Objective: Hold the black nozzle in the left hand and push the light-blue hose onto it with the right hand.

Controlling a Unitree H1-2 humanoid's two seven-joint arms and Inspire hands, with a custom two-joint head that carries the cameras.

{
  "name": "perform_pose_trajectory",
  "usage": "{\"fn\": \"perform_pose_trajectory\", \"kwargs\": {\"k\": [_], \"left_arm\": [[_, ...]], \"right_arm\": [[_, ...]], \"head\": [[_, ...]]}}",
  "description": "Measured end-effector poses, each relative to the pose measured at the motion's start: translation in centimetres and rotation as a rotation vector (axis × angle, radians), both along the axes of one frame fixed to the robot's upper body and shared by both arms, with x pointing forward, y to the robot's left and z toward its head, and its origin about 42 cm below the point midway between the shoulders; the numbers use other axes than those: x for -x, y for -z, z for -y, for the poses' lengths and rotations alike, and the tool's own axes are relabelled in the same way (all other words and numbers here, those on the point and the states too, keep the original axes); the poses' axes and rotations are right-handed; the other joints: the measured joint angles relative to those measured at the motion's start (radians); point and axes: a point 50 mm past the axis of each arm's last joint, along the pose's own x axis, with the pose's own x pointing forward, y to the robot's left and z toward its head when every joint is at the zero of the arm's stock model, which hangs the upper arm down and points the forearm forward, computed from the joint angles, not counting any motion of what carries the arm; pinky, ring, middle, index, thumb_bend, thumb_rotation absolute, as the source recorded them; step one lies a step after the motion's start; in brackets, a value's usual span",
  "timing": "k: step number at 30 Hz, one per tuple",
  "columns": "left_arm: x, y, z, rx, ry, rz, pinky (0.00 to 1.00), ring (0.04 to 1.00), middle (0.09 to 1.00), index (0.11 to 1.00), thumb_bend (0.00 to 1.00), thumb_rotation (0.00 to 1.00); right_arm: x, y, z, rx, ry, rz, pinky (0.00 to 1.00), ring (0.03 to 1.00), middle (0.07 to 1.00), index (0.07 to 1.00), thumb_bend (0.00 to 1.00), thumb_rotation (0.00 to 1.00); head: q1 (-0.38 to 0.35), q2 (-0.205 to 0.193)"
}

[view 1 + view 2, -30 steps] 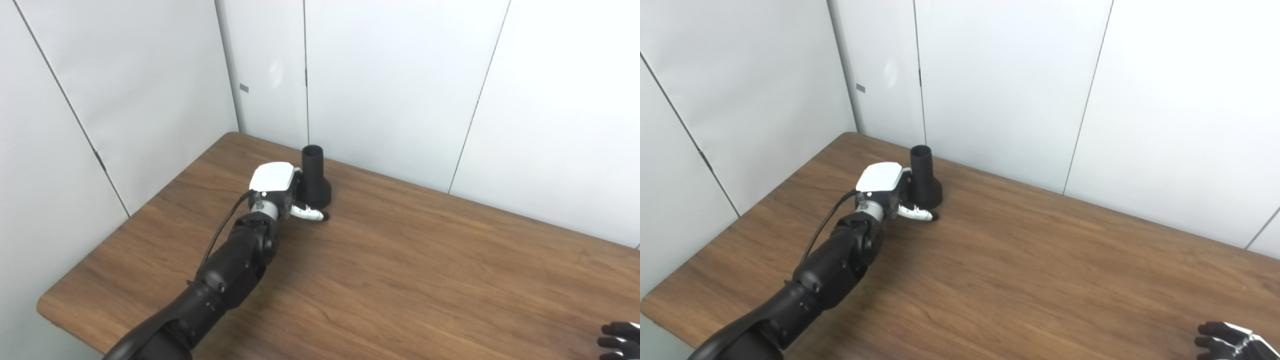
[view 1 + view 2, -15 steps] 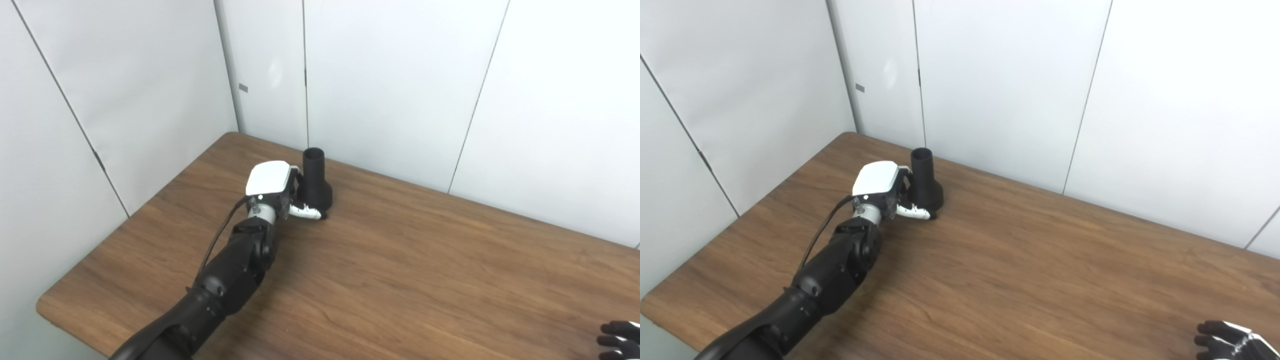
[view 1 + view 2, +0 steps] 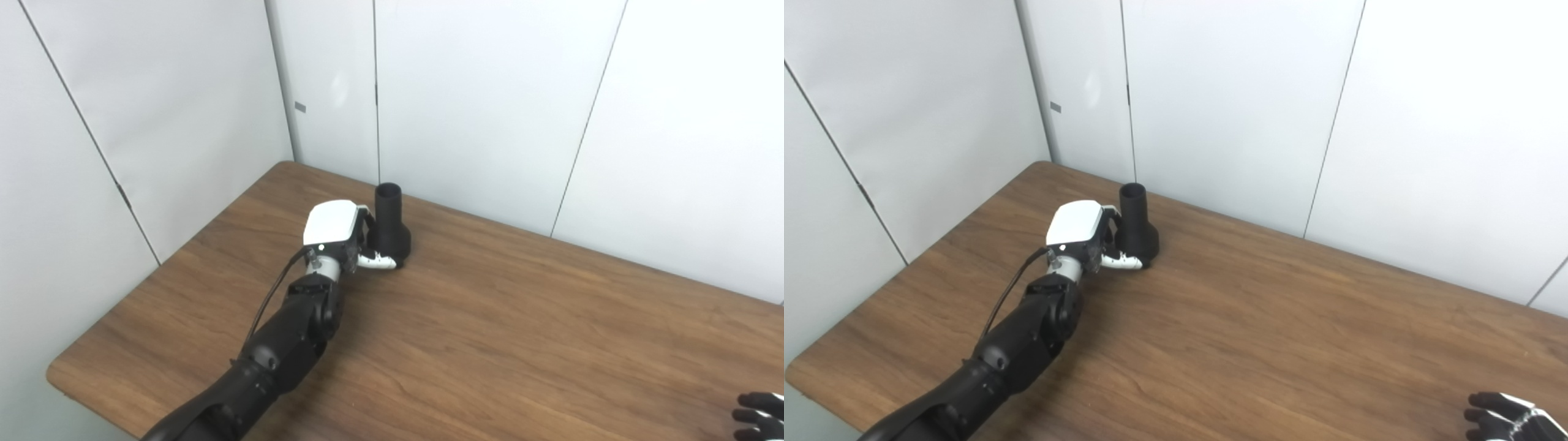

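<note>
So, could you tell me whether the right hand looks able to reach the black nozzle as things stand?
Probably not without a long reach: the right hand sits at the table's near right corner, the black nozzle far across by the left hand. Bare tabletop lies between.

No readable text anywhere, honestly. The black nozzle [image 3: 389, 224] is plain, no brand or markings that I can make out. The white shell on the left robot hand [image 3: 340, 234] has no logo visible either. There's a small grey tag on the wall panel [image 3: 299, 107], but it's too tiny to read.
</note>
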Motion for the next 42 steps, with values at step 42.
{"fn": "perform_pose_trajectory", "kwargs": {"k": [42], "left_arm": [[1.2, 0.4, -0.8, -0.032, 0.229, 0.011, 0.11, 0.160, 0.254, 0.488, 0.52, 0.05]], "right_arm": [[-0.2, -2.0, -0.5, -0.054, 0.027, -0.013, 0.49, 0.606, 0.629, 0.579, 0.45, 0.44]], "head": [[-0.103, 0.023]]}}
